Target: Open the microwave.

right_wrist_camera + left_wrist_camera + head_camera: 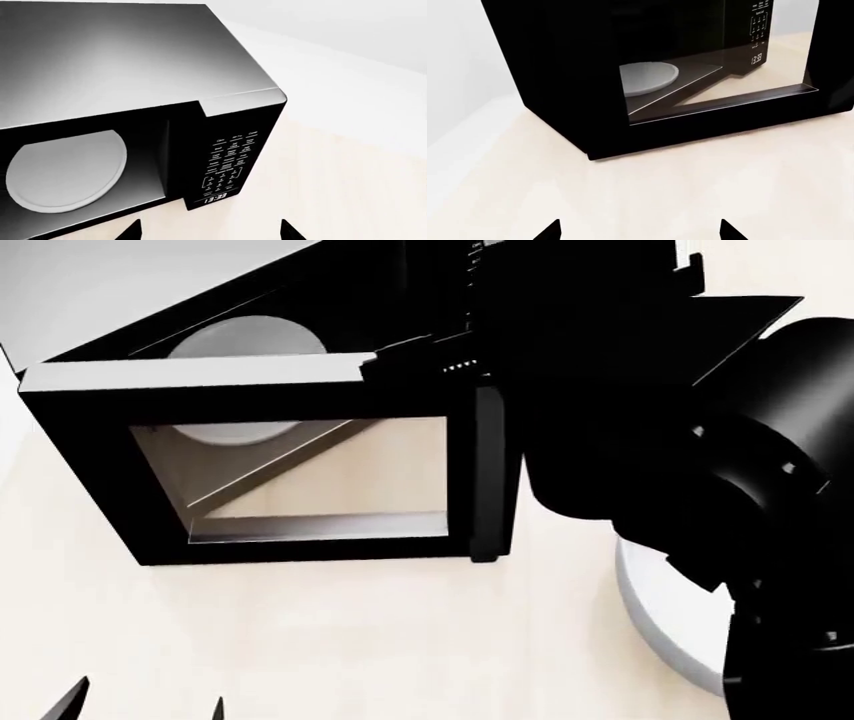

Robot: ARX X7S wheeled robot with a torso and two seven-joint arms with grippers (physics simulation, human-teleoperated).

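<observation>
The microwave (133, 125) stands on the pale counter (694, 190) straight ahead of both sets of jaws, and its door (300, 480) is already swung well out on the hinge side — in the head view the tinted window stands away from the cavity, with the white turntable plate (63, 170) bare to the right wrist camera.

The right gripper (210, 232) is the nearer one: its two finger tips show spread apart with nothing between them, just short of the keypad (230, 167) and the open cavity mouth. The left gripper (640, 232) is likewise spread and empty, set back from the door's outer face, which lies ahead of it with a stretch of bare counter between.

Any further swing turns on the door's free edge — an upright edge, its long axis vertical — which lies behind the right jaws.

The right arm (a large black mass in the head view) hides the keypad side, and the door handle cannot be made out. A grey-white round shape (654, 620) beneath that arm is cut off and unidentifiable.
</observation>
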